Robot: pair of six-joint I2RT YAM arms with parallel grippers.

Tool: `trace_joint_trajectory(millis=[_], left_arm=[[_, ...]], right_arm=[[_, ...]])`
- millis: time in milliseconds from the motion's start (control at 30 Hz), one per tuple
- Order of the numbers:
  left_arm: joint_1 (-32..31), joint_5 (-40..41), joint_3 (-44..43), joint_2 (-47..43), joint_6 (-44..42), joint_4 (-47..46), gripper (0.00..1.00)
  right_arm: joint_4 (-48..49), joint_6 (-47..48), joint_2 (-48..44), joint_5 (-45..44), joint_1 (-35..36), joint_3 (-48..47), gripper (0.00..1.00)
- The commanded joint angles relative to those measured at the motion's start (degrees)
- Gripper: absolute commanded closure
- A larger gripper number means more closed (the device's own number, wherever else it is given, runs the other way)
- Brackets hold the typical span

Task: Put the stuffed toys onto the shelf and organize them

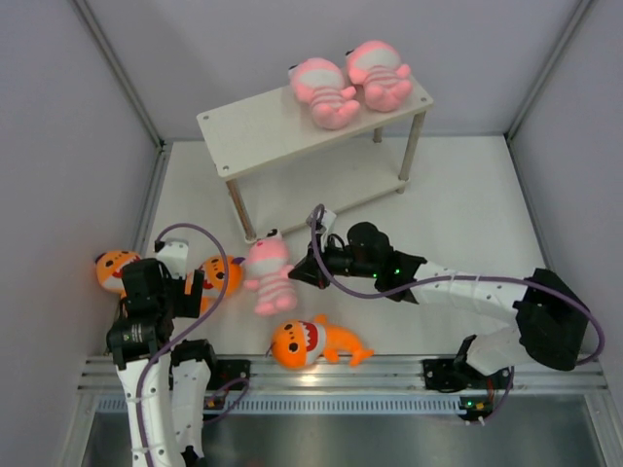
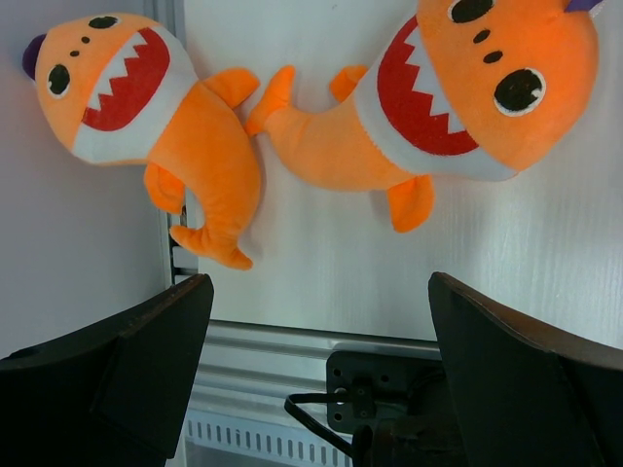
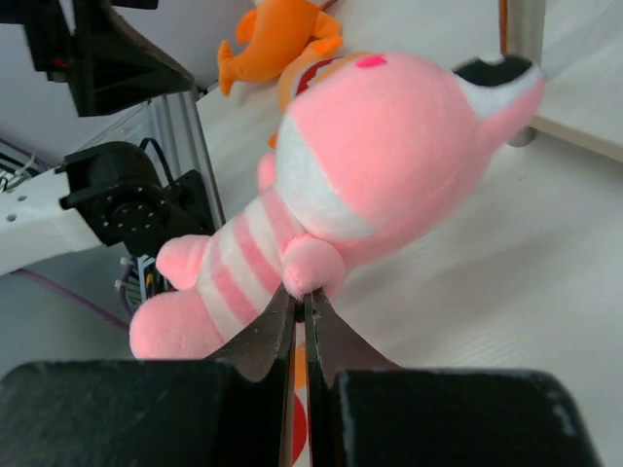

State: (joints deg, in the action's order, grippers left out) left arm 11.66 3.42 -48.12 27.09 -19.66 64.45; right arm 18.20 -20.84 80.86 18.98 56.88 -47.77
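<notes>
- The pale light-wood two-tier shelf (image 1: 255, 131) on thin metal legs stands at the far middle of the white table (image 1: 467, 224).
- Top tier, right end: two pink plush toys with pink-and-white striped bellies lie side by side and touching, the left pink toy (image 1: 324, 90) and the right pink toy (image 1: 380, 75). The rest of the top tier is bare board.
- The third pink striped plush toy (image 1: 268, 274) is off the shelf, in front of its near-left leg and between the two arms.
- The right gripper (image 3: 304, 326) has its fingers clenched on a small pink limb of the third toy, with only a thin pinch of plush between the pads. The toy's body is raised off the table.
- The left gripper (image 2: 321, 321) has its fingers spread wide and grasps nothing. It hovers at the near-left edge of the table.
- Two orange plush sharks with white-toothed red mouths lie ahead of the left gripper, the right one's tail touching the left one's body: the left shark (image 2: 156, 117) and the right shark (image 2: 458, 97).
- The third orange shark (image 1: 311, 342) lies on the table near the front rail, just below the third pink toy.
</notes>
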Motion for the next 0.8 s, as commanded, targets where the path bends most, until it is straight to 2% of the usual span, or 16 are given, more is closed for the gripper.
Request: trace_joint_trajectory(millis=[0,167,267,400,567,667,733,767], left_arm=[[0.47,-0.52,-0.22,-0.72,-0.03,-1.6,0.02],[0.47,-0.61,-0.22,-0.72,-0.03,-1.6,0.01],[0.47,-0.61,-0.22,-0.73,-0.03,-1.6,0.01],[0.47,-0.52,-0.13,-1.08,-0.03,-1.6,0.01],[0.38,-0.61,-0.05,-1.08,-0.03,-1.6,0.01],[0.47,-0.43,-0.05,-1.16,0.06,-1.52,0.01],[0.47,-0.35,-0.05,-1.25,0.06,-1.52,0.01],[0.47,-0.34,-0.05,-1.25,0.06,-1.52,0.01]], right_arm=[[-5.79,3.96,-4.65,-0.17,1.74,-3.46,1.0],[-12.99,8.61,-9.31,2.1,3.41,-9.08,1.0],[-20.02,13.09,-10.63,2.9,3.85,-16.19,1.0],[-27.94,18.46,-9.32,-1.4,3.59,-30.32,1.0],[-26.56,19.44,-3.09,-4.13,0.78,-43.86,1.0],[-22.35,14.79,2.62,-1.94,-3.61,-49.16,1.0],[-21.71,13.03,8.22,-2.54,-6.85,-57.39,1.0],[-21.71,12.06,10.18,-2.29,-7.83,-57.44,1.0]])
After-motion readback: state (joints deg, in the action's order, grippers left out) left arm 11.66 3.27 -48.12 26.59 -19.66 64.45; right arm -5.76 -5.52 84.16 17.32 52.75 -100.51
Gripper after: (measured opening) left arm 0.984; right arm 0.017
